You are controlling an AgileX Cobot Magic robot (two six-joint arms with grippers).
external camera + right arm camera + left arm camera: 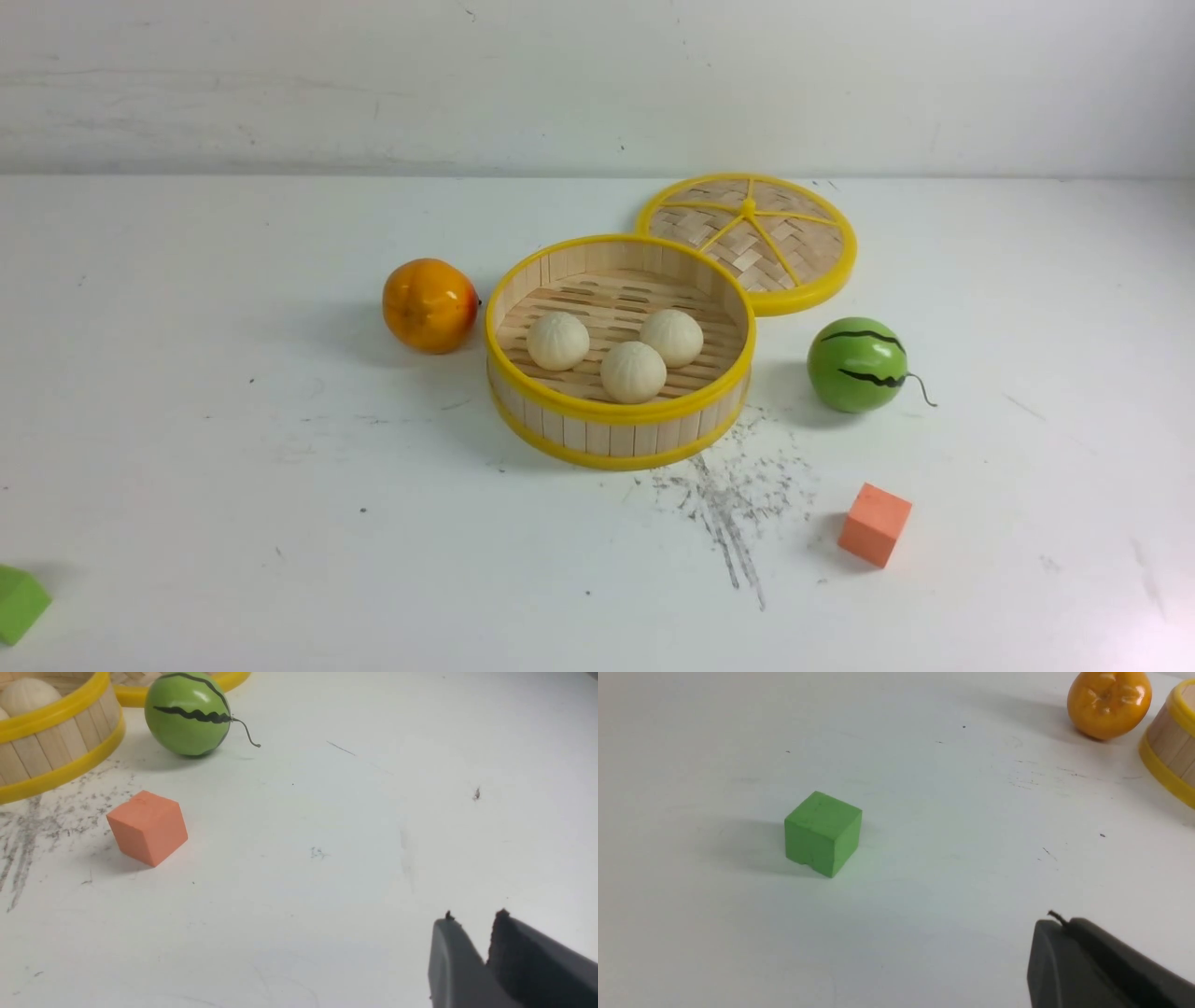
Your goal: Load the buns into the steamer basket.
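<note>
Three cream-white buns (557, 340) (671, 337) (633, 371) lie on the slatted floor inside the steamer basket (616, 411) at the table's middle. The basket's wall (1169, 742) shows at the edge of the left wrist view. In the right wrist view its wall (51, 742) shows with one bun (25, 695) peeking over the rim. Neither arm appears in the front view. My left gripper (1057, 921) is shut and empty above bare table, far from the basket. My right gripper (474, 919) is open by a narrow gap with nothing in it, also over bare table.
An orange fruit (429, 305) sits left of the basket and a green watermelon ball (857, 364) right of it. A flat woven lid (747, 238) lies behind. An orange cube (875, 524) is front right and a green cube (19, 602) at the front left edge.
</note>
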